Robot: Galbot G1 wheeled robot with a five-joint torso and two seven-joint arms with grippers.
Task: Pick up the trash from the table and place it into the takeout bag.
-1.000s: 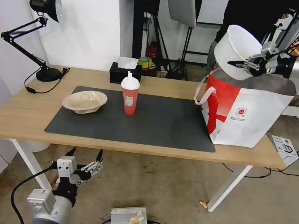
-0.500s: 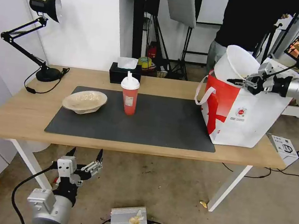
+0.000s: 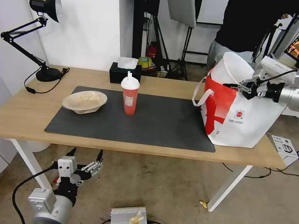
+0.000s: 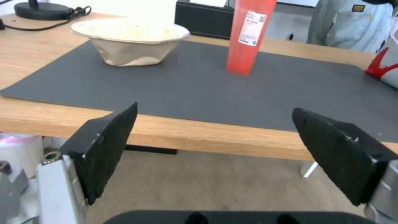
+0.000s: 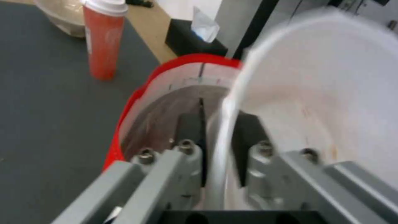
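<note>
The right gripper (image 3: 237, 87) pinched the white bowl's (image 3: 233, 67) rim in the bag (image 3: 243, 120) at the table's (image 3: 152, 145) right end; the left gripper (image 3: 85, 154) hung spread below the front edge.

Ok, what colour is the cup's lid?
White, on the red cup; the head view shows it best.

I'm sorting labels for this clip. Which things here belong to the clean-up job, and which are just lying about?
Job:
- white bowl, gripped by the right end effector, partly in the takeout bag
- red drink cup
- beige pulp bowl
- table
- left end effector, open, below the table edge

Lying about:
- desk lamp
- tissue box
- silver box on the floor
</note>
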